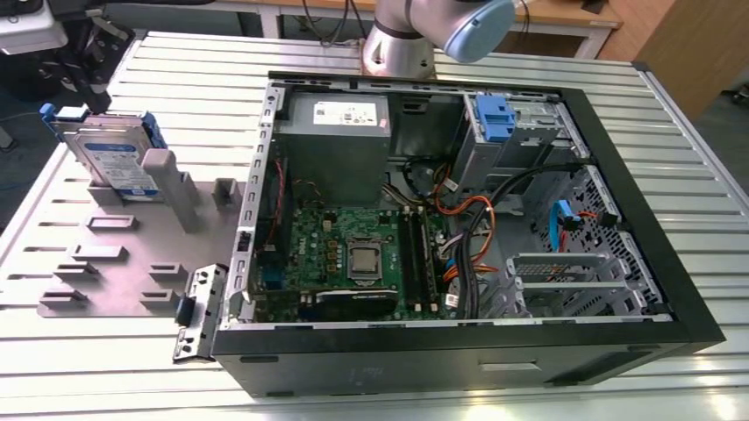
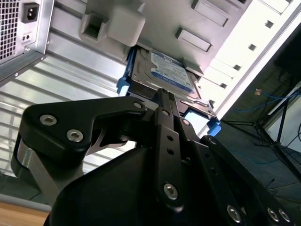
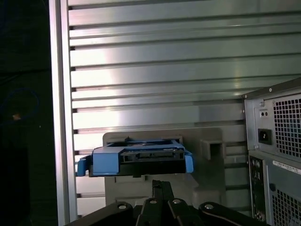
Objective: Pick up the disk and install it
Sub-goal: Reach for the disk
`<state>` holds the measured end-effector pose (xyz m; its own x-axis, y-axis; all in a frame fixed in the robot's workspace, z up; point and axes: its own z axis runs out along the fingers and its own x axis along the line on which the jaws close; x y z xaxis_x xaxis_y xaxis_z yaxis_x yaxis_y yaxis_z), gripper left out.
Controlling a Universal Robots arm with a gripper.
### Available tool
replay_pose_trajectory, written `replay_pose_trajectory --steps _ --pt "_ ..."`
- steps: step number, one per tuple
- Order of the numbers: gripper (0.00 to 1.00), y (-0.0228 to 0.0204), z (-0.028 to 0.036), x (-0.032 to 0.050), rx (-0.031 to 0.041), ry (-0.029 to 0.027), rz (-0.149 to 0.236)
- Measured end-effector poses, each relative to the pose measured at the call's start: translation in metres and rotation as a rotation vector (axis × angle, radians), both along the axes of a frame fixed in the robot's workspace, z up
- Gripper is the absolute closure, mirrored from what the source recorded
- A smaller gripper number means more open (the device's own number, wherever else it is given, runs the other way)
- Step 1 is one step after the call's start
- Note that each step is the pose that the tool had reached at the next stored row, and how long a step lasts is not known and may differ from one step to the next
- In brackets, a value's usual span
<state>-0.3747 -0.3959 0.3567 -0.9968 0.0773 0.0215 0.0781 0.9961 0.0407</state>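
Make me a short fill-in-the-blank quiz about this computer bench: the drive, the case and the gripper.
1. The disk is clipped in a ____ plastic carrier frame.
2. It stands on edge in the grey fixture plate, on the exterior view's ____ of the computer case.
3. The case lies with its side ____, so the motherboard shows.
4. In both wrist views, the gripper is nearest the ____.

Missing words: blue; left; open; disk.

Bright even light, glare on ribbed metal table [image 3: 164, 75], soft shadows inside case [image 1: 410, 373]
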Motion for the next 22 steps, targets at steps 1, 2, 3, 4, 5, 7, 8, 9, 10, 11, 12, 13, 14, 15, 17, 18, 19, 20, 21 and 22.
replay_pose_trajectory --steps 1,2,3,4,5,7,8,9,10,11,12,13,14,15,17,18,19,20,21,22 --pt "0.89 0.0001 -0.0009 -0.0018 0.0000 0.0000 0.000" --pt "0.89 0.0003 -0.0017 -0.0035 0.0001 -0.0001 0.000" --pt "0.89 0.0006 -0.0023 -0.0052 0.0000 -0.0001 0.000" --pt "0.89 0.0010 -0.0030 -0.0070 0.0000 -0.0001 0.000" --pt "0.89 0.0012 -0.0036 -0.0084 0.0001 -0.0001 0.000" --pt "0.89 0.0016 -0.0053 -0.0103 0.0001 -0.0002 0.000" --pt "0.89 0.0019 -0.0061 -0.0111 0.0001 -0.0002 0.000" --pt "0.89 0.0021 -0.0067 -0.0117 0.0000 0.0000 0.000" --pt "0.89 0.0022 -0.0072 -0.0122 -0.0001 0.0001 0.000" --pt "0.89 0.0023 -0.0079 -0.0127 0.0000 0.0000 0.000" --pt "0.89 0.0024 -0.0083 -0.0131 -0.0001 0.0000 0.000" --pt "0.89 0.0025 -0.0085 -0.0134 -0.0001 0.0001 0.000" --pt "0.89 0.0026 -0.0086 -0.0135 -0.0001 0.0000 0.000" --pt "0.89 0.0026 -0.0086 -0.0136 -0.0001 0.0000 0.000" --pt "0.89 0.0026 -0.0087 -0.0137 -0.0001 -0.0001 0.000" --pt "0.89 0.0026 -0.0087 -0.0137 -0.0001 0.0000 0.000" --pt "0.89 0.0028 -0.0087 -0.0138 -0.0001 -0.0001 0.000" --pt "0.89 0.0034 -0.0090 -0.0143 0.0000 -0.0002 0.000" --pt "0.89 0.0045 -0.0092 -0.0148 0.0000 -0.0002 0.000" --pt "0.89 0.0058 -0.0093 -0.0156 -0.0001 -0.0001 0.000"
